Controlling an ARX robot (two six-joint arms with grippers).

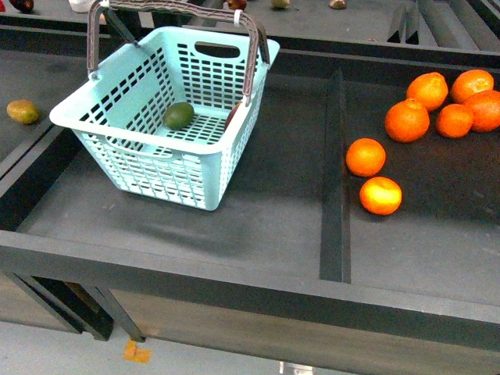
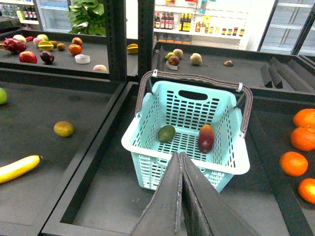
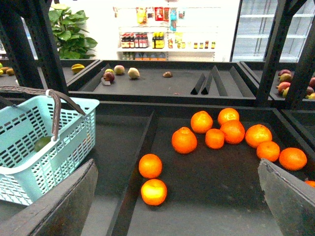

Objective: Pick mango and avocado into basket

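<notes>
The mango and avocado lie apart on the basket floor; both look firm, smooth, rounded, best gripped across the middle; left gripper pressed together, right gripper spread wide, both empty.

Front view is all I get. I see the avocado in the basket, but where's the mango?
Observer: The mango is in the basket too, lying beside the avocado. The left wrist view shows it whole.
Operator: Is a gripper holding anything?
Observer: No. The left gripper is shut and empty, well back from the basket.
Operator: And the other one?
Observer: The right gripper is open, with nothing between its fingers, well back from the oranges.
</notes>
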